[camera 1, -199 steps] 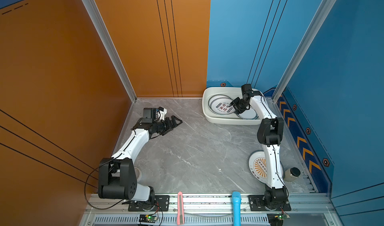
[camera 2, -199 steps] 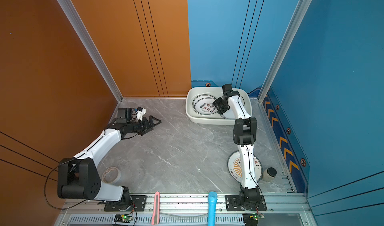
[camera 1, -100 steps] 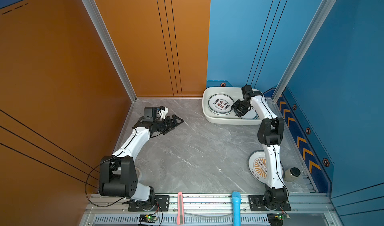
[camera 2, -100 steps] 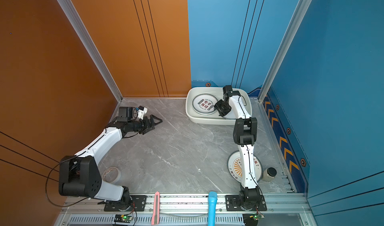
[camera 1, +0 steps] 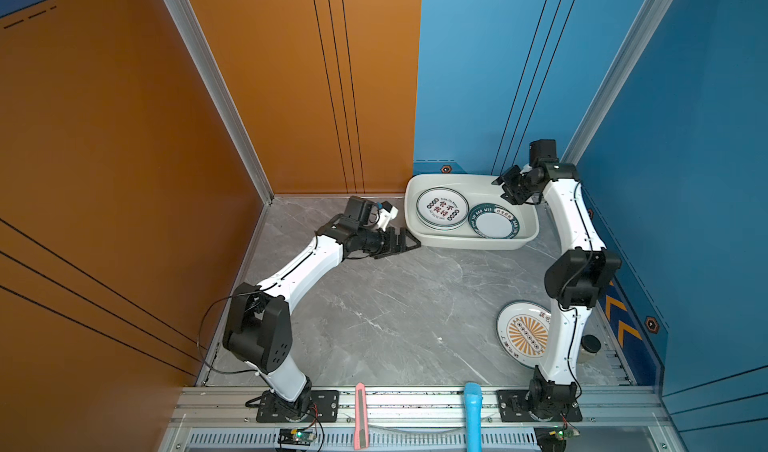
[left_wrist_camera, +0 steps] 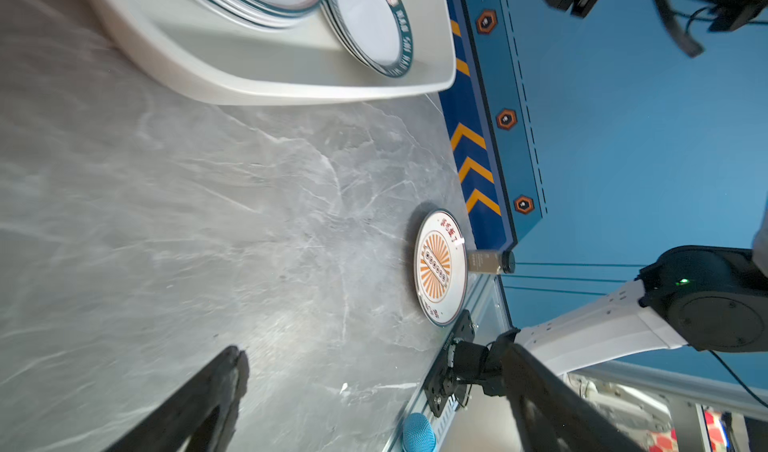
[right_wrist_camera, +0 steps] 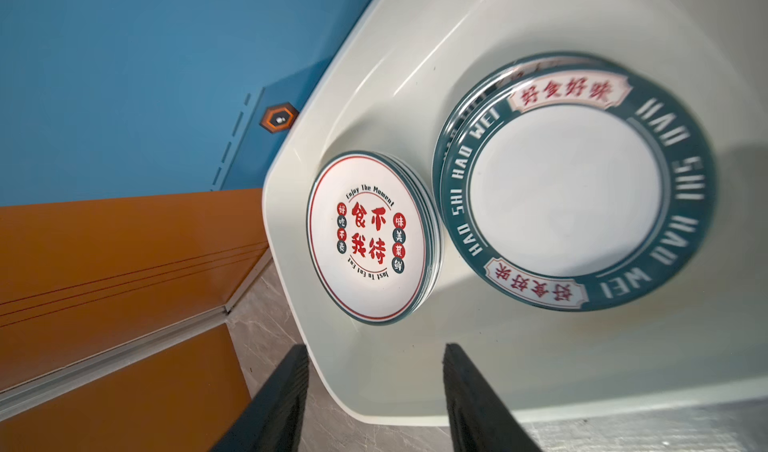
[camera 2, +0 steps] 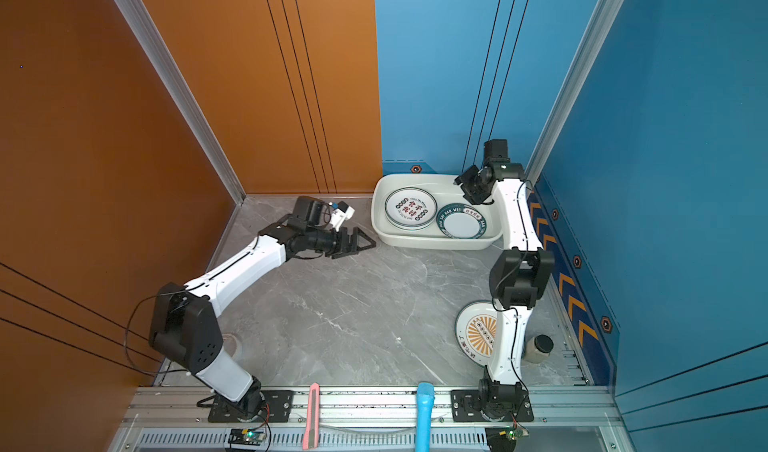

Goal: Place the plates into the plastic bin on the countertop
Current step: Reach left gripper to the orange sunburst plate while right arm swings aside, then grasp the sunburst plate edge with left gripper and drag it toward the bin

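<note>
Top views: sunburst plate [camera 1: 521, 332] behind arm [camera 1: 563, 337]

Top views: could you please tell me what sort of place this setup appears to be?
Likely a mock-up robot test cell, not a real kitchen: orange and blue wall panels box in a marble-patterned countertop, two arms are bolted to an aluminium rail, and plates sit in a plastic bin.

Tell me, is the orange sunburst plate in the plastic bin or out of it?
Out of it. The sunburst plate lies flat on the countertop, well apart from the plastic bin.
</note>
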Controlling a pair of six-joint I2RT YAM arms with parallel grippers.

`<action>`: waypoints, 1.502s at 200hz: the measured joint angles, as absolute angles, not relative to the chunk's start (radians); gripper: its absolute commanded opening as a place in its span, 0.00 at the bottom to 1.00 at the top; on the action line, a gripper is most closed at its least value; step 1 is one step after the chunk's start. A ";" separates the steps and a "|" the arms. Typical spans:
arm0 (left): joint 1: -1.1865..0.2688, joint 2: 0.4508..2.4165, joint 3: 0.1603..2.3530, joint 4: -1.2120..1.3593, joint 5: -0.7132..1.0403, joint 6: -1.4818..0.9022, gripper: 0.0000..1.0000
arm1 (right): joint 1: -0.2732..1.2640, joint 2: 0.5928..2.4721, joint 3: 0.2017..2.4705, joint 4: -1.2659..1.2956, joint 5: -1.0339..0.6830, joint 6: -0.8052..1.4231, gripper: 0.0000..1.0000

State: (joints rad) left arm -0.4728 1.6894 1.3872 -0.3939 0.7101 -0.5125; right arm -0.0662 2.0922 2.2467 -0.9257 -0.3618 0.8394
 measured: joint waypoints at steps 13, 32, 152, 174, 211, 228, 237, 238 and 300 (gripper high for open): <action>-0.538 1.749 1.438 -0.395 0.710 -0.513 0.99 | -0.095 2.021 2.172 -0.923 -0.362 0.825 0.55; -0.626 1.839 1.508 -0.401 0.707 -0.524 0.96 | -0.131 1.925 2.043 -0.921 -0.361 0.799 0.55; -0.914 2.231 1.769 -0.342 0.630 -0.684 0.83 | -0.334 1.496 1.512 -0.936 -0.366 0.702 0.55; -0.942 2.304 1.818 -0.314 0.619 -0.721 0.80 | -0.340 1.478 1.499 -0.943 -0.370 0.695 0.55; -0.983 2.383 1.884 -0.301 0.609 -0.750 0.72 | -0.347 1.473 1.471 -0.944 -0.379 0.694 0.55; -0.991 2.415 1.913 -0.295 0.611 -0.766 0.68 | -0.348 1.473 1.459 -0.944 -0.382 0.694 0.55; -0.997 2.431 1.925 -0.294 0.611 -0.771 0.66 | -0.348 1.473 1.452 -0.944 -0.382 0.694 0.55; -0.997 2.432 1.925 -0.294 0.613 -0.772 0.66 | -0.348 1.473 1.452 -0.944 -0.382 0.694 0.55; -1.014 2.489 1.990 -0.292 0.634 -0.780 0.48 | -0.348 1.434 1.427 -0.950 -0.385 0.694 0.55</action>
State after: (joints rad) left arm -1.0142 2.4886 1.9903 -0.2920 0.6342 -0.7803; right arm -0.3481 1.4338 1.4265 -0.9504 -0.3847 0.6945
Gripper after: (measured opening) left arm 0.505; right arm 0.551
